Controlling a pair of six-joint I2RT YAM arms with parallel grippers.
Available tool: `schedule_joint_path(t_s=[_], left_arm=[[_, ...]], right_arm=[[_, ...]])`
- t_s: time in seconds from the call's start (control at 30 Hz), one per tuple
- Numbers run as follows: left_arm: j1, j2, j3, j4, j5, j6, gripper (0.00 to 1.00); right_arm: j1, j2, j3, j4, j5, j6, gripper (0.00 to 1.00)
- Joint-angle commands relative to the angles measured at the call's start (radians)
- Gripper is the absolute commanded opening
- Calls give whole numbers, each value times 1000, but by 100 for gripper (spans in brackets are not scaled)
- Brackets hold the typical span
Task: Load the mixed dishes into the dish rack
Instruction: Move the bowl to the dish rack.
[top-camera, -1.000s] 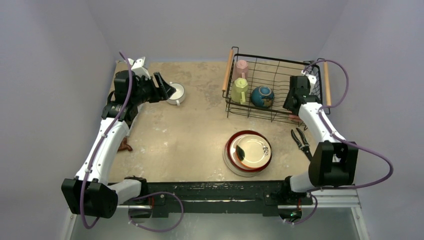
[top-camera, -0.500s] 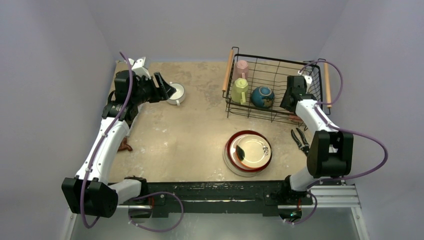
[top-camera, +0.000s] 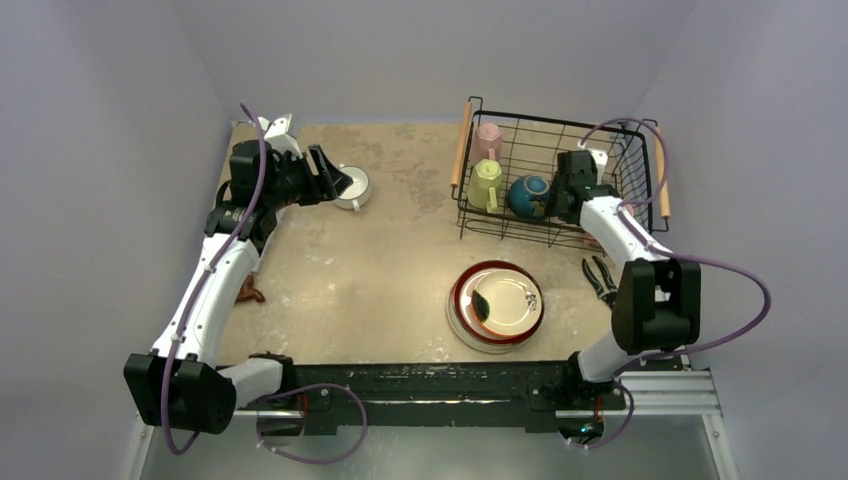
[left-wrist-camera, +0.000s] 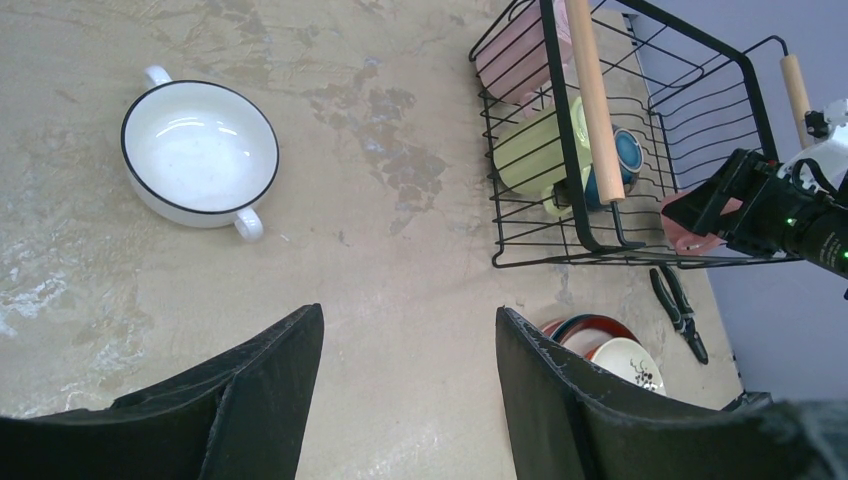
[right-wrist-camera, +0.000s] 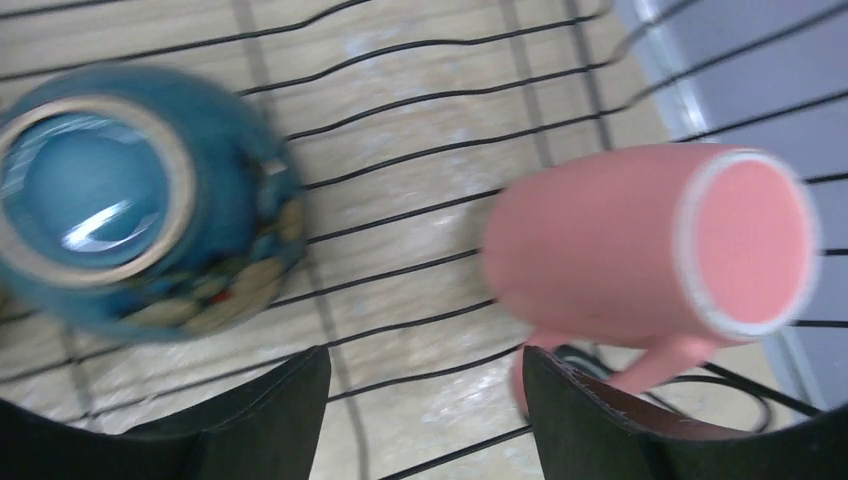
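Here, the salmon mug (right-wrist-camera: 620, 240) and teal bowl (right-wrist-camera: 150, 200) look blurred.

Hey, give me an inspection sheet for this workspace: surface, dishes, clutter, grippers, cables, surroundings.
Surface: mottled tan tabletop, patchy and worn.
Job's things: black wire dish rack holds pale pink mug, yellow-green mug, teal bowl base up, and salmon mug on its side. White two-handled bowl and stack of round plates sit on the table outside it.
Clutter: black pliers right of the plates; small brown object by the left arm.
Grippers: left gripper open, empty; right gripper open, inside the rack.
Cables: purple cables loop along both arms; one arcs over the rack.
Surroundings: lavender walls; nothing else seen.
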Motion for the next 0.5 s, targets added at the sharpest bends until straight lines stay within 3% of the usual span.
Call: schedule_joint_path(t_s=[0.0, 0.17, 0.47], left_arm=[[11, 4, 46, 24, 18, -13, 62], [11, 5, 47, 17, 11, -7, 62], [12, 18, 54, 14, 16, -8, 62]], right_arm=[[94, -38, 18, 44, -99, -40, 70], [107, 40, 47, 47, -154, -21, 53], [120, 132, 47, 151, -298, -42, 50]])
